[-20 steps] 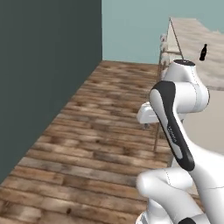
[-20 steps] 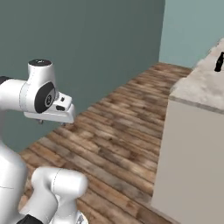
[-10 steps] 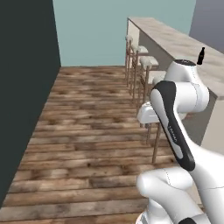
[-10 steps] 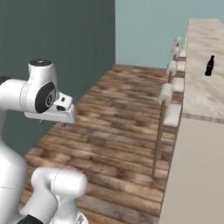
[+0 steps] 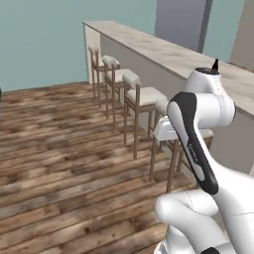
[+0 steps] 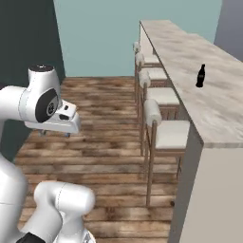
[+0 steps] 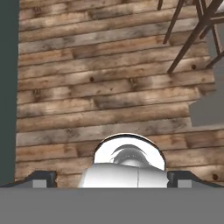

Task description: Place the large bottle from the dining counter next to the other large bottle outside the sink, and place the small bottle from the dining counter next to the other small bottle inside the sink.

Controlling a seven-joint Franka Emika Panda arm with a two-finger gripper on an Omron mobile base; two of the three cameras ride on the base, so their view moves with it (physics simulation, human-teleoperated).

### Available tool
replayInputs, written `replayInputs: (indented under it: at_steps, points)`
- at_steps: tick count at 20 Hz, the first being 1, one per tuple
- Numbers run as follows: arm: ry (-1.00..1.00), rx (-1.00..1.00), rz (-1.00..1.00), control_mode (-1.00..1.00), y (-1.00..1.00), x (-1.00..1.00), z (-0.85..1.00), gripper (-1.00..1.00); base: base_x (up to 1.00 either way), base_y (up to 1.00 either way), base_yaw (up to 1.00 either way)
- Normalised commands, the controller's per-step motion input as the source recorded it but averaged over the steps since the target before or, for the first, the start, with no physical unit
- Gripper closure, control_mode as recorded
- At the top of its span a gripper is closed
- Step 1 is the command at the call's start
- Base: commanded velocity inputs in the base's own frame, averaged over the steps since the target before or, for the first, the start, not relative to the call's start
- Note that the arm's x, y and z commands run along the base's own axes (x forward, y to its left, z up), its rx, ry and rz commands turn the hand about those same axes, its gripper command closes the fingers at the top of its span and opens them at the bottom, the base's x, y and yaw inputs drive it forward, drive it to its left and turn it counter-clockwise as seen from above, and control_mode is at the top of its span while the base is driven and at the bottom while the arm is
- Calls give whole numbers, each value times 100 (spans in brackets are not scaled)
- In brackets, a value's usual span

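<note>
The small bottle (image 6: 200,76), black with a thin neck, stands upright on the dining counter (image 6: 190,57) toward its near end. In the left base view just its neck tip (image 5: 215,63) pokes up behind my arm's top joint. My gripper (image 6: 54,134) hangs over the wooden floor, well left of the counter and far from the bottle, pointing down. In the hand view my gripper (image 7: 113,179) is open, fingertips (image 7: 41,178) wide apart with nothing between them, floor planks beneath. The large bottle and the sink are out of view.
A row of cushioned wooden bar stools (image 6: 163,133) lines the counter's near side, and the same stools (image 5: 141,96) appear in the left base view. Stool legs (image 7: 188,39) cross the hand view's upper right. A dark wall (image 6: 23,42) stands to the left.
The whole picture has shifted as the base moved: the dining counter, stools and small bottle now sit closer and more central. My arm keeps its pose, gripper still open.
</note>
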Motion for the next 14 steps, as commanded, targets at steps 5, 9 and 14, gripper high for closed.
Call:
replayInputs:
  at_steps: [5, 9, 14]
  points:
    - [0, 0, 0, 100, 0, 0, 0, -100, 25, 43, -59]
    - [0, 0, 0, 100, 0, 0, 0, -100, -13, 36, -42]
    - [0, 0, 0, 100, 0, 0, 0, -100, -37, 28, -26]
